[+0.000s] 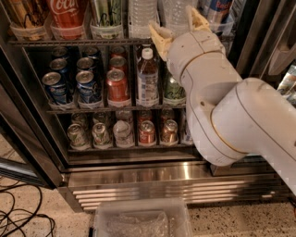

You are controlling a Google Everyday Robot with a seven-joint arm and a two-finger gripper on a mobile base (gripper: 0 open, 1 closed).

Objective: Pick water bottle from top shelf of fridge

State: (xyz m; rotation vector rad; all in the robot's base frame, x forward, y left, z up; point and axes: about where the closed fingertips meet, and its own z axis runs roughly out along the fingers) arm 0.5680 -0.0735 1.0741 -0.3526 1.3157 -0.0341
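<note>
Two clear ribbed water bottles (142, 14) (175, 13) stand on the top shelf (69, 41) of the fridge (162, 183), cut off by the upper edge of the view. My gripper (178, 28) is at the shelf front, its tan fingers (159, 40) spread open. One finger is left of the right-hand water bottle and the other is to its right. Nothing is held. My white arm hides the right part of the racks.
A red Coca-Cola can (67, 14) and other drinks stand left on the top shelf. A brown-drink bottle (147, 78) and cans (118, 85) fill the middle rack, short cans (147, 132) the lower one. A clear bin (138, 222) and cables (23, 217) lie on the floor.
</note>
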